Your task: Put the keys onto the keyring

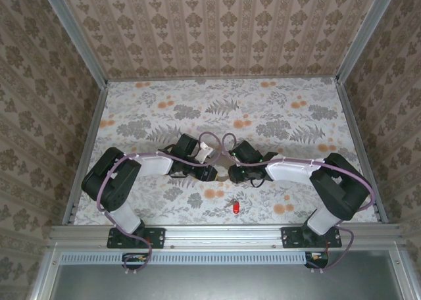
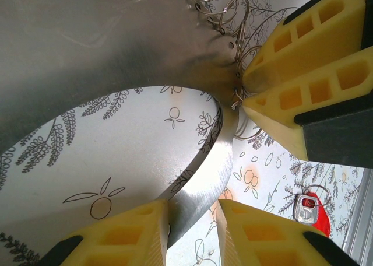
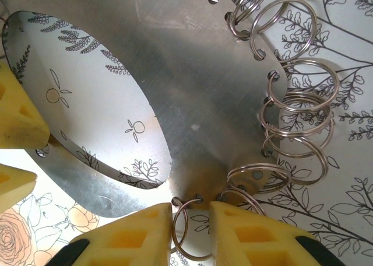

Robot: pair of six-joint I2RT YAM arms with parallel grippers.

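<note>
Yellow fingers of my left claw (image 2: 195,212) sit closest, clamped across the keyring (image 2: 116,50), a shiny metal band bent into a loop, with the table (image 2: 116,161) showing through it. My right claw (image 3: 191,213) straddles one small ring (image 3: 185,231) hanging from a hole in the band's edge; whether it bites the wire I cannot tell. Down on the table lies the red key (image 2: 315,214), apart from both claws and on its own small ring. I judge this the readying step: steadying the band and choosing a ring. Next, my right claw would need to fetch that key and work it onto the ring's split, a fine-aligned job.
</note>
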